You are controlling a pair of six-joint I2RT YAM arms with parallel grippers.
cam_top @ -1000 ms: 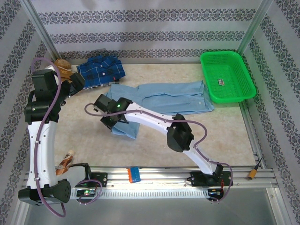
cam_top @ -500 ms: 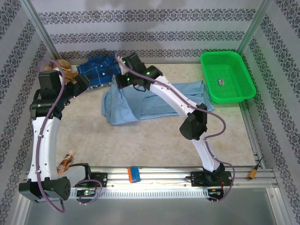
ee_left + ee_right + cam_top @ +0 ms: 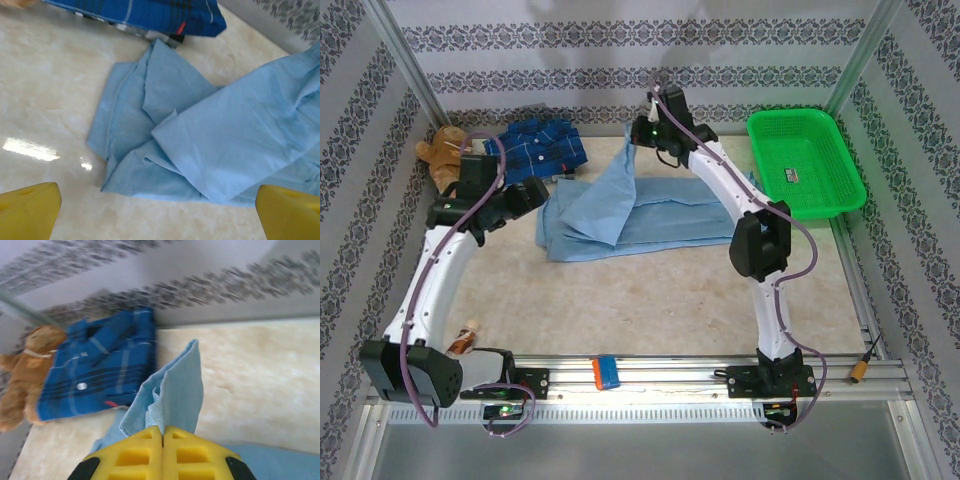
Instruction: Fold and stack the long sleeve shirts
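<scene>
Jaws of the left gripper (image 3: 532,192) are spread wide, with nothing held, just beside the light blue shirt (image 3: 665,212), which is laid mid-table. One fold is held raised by the right gripper (image 3: 163,434), clamped tight, nearer the far edge. At the far left corner the plaid shirt (image 3: 535,148) is bunched beside a teddy bear (image 3: 440,155).

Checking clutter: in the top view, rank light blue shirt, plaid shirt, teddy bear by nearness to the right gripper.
1. light blue shirt, pinched in the right gripper.
2. plaid shirt, to its left.
3. teddy bear, far left corner.
</scene>
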